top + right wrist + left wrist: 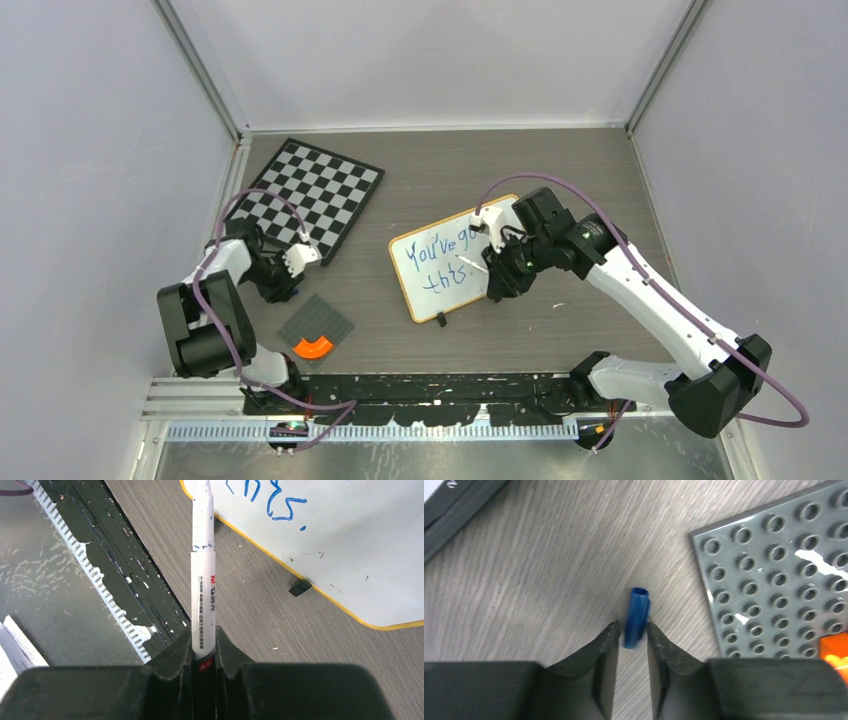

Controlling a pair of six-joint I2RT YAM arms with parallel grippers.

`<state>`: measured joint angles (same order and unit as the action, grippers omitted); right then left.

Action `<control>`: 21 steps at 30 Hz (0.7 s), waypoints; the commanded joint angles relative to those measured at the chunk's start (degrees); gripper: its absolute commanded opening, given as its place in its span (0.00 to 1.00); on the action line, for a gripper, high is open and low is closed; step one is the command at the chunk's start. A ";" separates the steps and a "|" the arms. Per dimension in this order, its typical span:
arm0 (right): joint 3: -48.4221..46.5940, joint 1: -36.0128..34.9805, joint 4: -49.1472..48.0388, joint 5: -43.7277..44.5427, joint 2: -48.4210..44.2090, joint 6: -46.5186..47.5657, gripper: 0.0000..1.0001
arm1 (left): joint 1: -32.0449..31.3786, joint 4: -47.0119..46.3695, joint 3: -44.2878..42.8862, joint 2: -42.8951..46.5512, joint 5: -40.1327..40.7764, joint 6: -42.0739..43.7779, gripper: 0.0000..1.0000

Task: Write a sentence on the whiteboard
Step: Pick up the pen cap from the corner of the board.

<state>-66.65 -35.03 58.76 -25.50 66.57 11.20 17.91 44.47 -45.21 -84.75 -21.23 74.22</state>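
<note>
The whiteboard [455,296] lies tilted at mid-table, with a yellowish frame and blue handwriting on it. My right gripper [494,270] hovers at its right edge, shut on a white marker [470,263]. In the right wrist view the marker [202,580] stands out straight from the gripper [204,632], uncapped, its tip over the near corner of the whiteboard [350,555]. My left gripper [283,288] is low over the table at the left. Its jaws [633,627] stand narrowly apart around the near end of a small blue cap [638,611], with a sliver of gap on the left side.
A black-and-white chessboard [310,195] lies at the back left, its edge [454,510] near my left gripper. A grey studded baseplate [316,322] with an orange brick [313,347] lies just right of the cap. A black clip foot [300,586] sticks out from the whiteboard's near edge.
</note>
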 commanded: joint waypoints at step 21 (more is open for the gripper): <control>-5.85 0.45 -2.37 -11.49 2.60 -5.04 0.00 | -27.13 22.69 -23.36 19.69 -7.60 -11.36 0.00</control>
<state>-70.02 -34.76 57.60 -30.59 69.04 7.64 0.84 60.07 -61.10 -70.54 -27.51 69.01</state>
